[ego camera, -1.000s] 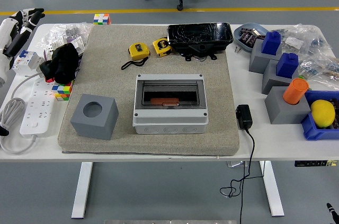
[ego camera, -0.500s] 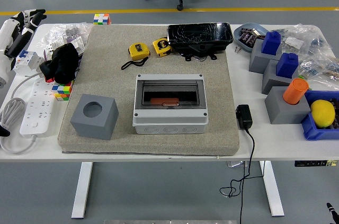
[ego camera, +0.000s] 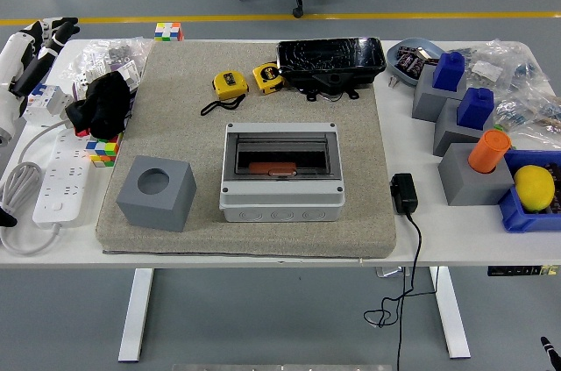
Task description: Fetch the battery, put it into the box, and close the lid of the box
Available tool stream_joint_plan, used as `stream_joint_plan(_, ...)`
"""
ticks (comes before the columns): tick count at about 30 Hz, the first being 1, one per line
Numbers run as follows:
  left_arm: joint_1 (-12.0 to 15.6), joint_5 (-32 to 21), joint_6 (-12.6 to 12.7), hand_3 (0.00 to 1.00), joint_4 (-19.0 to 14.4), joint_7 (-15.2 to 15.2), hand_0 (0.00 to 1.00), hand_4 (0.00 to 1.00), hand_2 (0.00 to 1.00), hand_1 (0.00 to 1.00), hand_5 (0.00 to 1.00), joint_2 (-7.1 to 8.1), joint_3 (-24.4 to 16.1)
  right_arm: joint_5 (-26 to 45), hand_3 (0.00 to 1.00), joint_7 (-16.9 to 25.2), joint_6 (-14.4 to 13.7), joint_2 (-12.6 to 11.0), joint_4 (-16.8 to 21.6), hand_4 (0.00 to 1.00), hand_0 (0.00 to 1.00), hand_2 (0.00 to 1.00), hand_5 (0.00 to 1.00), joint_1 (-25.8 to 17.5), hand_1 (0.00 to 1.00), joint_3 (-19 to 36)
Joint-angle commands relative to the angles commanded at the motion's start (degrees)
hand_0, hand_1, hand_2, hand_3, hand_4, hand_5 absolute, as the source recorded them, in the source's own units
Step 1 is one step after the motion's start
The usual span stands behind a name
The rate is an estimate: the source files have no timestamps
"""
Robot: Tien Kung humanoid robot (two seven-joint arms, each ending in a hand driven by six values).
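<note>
Resting on coarse felt, the boxy grey plastic box (ego camera: 280, 171) sits closed; left hand (ego camera: 44, 38) relaxed, empty.

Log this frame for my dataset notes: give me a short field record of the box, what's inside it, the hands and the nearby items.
box: grey enclosure at the middle of the mat
lid: tinted clear cover down over the box
inside: orange item seen through the cover
left hand: at the table's far left edge, holds nothing
right hand: out of view
grey cube: left of the box, round hole on top
tape measures: two yellow ones behind the box
</note>
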Motion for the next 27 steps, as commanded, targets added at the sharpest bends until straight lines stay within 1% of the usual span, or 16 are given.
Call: stream_joint_plan(27,-0.03,0.14,-0.01,0.785,0.04,-0.29,0.857,0.998,0.793,0.849,0.998,-0.01,-0.19,0.09,0.795,0.07,-0.03,0.15,0.0,0.998,0.79,0.747,0.998,0.0,0.747,0.35)
